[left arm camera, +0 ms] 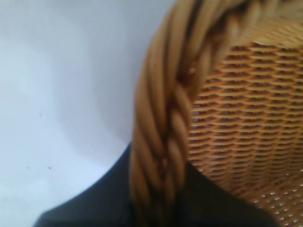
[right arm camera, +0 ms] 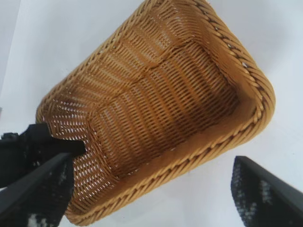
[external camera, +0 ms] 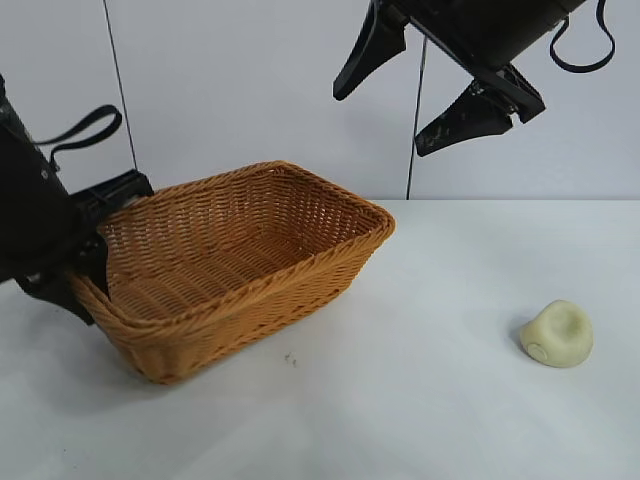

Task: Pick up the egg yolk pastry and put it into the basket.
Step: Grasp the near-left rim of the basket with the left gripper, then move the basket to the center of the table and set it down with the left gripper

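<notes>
The egg yolk pastry [external camera: 557, 333], a small pale yellow dimpled lump, lies on the white table at the right, apart from everything. The orange-brown wicker basket [external camera: 300, 275] stands left of centre and holds nothing. My left gripper [external camera: 90, 265] is shut on the braided rim at the basket's left end; in the left wrist view the rim [left arm camera: 165, 118] runs between the dark jaws. My right gripper [external camera: 380, 122] is open and empty, high above the basket's right end and well up and left of the pastry. The right wrist view looks down into the basket [right arm camera: 189, 161] between its fingers [right arm camera: 265, 194]; the pastry does not show there.
The white table [external camera: 430, 400] stretches between the basket and the pastry. A pale wall with dark vertical seams [external camera: 120, 80] stands behind. The left arm's gripper [right arm camera: 33, 142] shows at the basket's far end in the right wrist view.
</notes>
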Controlling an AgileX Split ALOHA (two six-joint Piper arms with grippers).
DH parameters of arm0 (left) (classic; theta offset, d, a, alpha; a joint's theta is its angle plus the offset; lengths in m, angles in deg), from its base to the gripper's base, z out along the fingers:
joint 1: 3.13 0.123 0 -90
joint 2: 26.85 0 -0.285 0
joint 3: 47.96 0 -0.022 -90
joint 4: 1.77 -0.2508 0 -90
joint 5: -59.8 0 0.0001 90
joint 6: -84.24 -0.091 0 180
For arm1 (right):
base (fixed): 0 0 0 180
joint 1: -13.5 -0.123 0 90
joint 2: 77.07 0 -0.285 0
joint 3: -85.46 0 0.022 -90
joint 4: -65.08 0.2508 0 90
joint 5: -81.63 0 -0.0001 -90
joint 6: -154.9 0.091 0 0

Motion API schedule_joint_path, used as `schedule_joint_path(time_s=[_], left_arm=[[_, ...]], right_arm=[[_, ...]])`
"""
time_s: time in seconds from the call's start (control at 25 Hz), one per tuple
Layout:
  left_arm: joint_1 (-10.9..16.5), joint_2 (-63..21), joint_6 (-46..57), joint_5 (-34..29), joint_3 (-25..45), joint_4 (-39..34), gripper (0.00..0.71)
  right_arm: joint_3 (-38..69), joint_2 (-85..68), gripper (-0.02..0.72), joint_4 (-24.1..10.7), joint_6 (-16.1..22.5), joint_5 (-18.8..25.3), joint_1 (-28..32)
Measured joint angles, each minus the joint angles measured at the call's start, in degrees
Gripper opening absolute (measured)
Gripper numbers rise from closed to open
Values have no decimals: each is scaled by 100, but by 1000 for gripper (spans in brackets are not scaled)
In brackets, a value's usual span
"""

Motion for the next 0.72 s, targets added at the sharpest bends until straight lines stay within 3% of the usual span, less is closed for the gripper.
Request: schedule_joint_path(time_s=[0.12,0.36,0.52,0.72], left_arm=[[212,283,-1083,-613,-652,253,92],[238,1249,-3107,-1865,-2013,1071,92],[238,1579,-3694,-2374,-2593,1132,92],[238,1761,-4021,-2517,-2750,1119,92]], right_arm=[[0,0,644,0,0,0,0],[0,0,644,0,0,0,0],[0,0,644,0,0,16,0],[0,0,644,0,0,28,0]])
